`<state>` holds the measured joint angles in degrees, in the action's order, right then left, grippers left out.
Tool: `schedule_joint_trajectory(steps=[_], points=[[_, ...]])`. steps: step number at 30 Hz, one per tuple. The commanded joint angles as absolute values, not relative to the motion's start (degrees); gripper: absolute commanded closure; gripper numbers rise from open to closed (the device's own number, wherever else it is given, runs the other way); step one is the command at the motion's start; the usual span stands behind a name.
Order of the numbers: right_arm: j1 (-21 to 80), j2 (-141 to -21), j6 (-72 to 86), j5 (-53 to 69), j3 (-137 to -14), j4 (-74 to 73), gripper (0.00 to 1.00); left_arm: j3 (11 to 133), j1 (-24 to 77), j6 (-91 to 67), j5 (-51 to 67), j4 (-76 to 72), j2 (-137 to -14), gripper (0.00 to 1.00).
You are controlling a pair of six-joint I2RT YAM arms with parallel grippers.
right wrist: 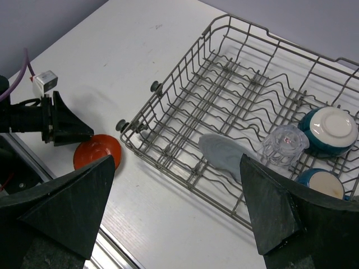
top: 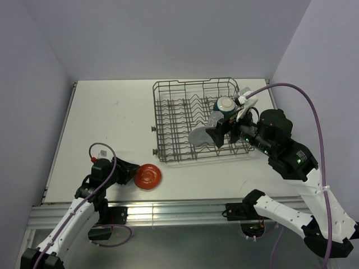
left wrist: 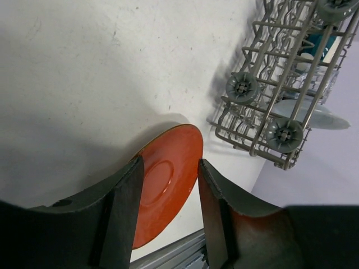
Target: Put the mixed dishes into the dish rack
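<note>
While four of the mixed dishes are seated in the dish rack [top: 174, 112], the red-orange plate [top: 148, 177] is left flat on the table [top: 101, 112], close to the near edge and just off the rack's near left corner. The left gripper [left wrist: 169, 165] is shown at the plate's left rim with its jaws parted to a moderate gap. Nothing is clamped, and whether a finger touches the rim cannot be told.

The plate is judged light, rigid and glazed, hence slippery and liable to chip. Since it lies flat, a hold across the rim is suggested, with one finger above and one slid beneath the edge.

The right gripper [right wrist: 176, 168] is held over the rack's near right part, its jaws spread wide and empty.

Within the rack, the contents are gathered toward the right. The pale blue-grey plate [right wrist: 224, 154] is leaned among the tines by the near wall, and the clear glass tumbler [right wrist: 286, 143] is set just beyond it. A dark round piece [right wrist: 331, 129] and a second dark piece [right wrist: 322, 182], both pale-centred, are placed beside the tumbler. Which is mug and which is bowl cannot be told. The left rows of tines hold nothing.
</note>
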<state>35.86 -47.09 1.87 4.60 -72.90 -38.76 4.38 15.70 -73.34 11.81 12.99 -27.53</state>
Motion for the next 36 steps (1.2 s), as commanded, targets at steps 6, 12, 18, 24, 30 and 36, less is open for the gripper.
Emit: schedule_joint_trajectory(steps=[6, 12, 18, 24, 30, 36], points=[[35.7, -46.6, 2.3, 4.5, -72.2, -36.5, 0.00, 7.6, 15.8, -75.2, 7.5, 29.2, -24.9, 0.47], [35.7, -46.6, 2.4, 4.7, -71.7, -36.7, 0.00, 10.3, 15.8, -77.4, 6.2, 32.8, -27.0, 0.50], [35.7, -46.1, 2.3, 4.7, -71.0, -36.4, 0.00, 14.2, 15.9, -75.7, 8.5, 35.0, -31.4, 0.51], [35.7, -45.4, 3.2, 5.1, -69.5, -35.2, 0.00, 13.2, 15.9, -75.0, 9.5, 34.5, -28.9, 0.48], [35.7, -45.3, 3.3, 4.9, -69.6, -35.9, 0.00, 5.8, 15.9, -75.5, 14.9, 21.6, -27.9, 0.43], [35.7, -44.1, 3.2, 3.7, -70.5, -37.4, 0.00, 4.6, 15.9, -73.0, 15.6, 16.5, -32.2, 0.42]])
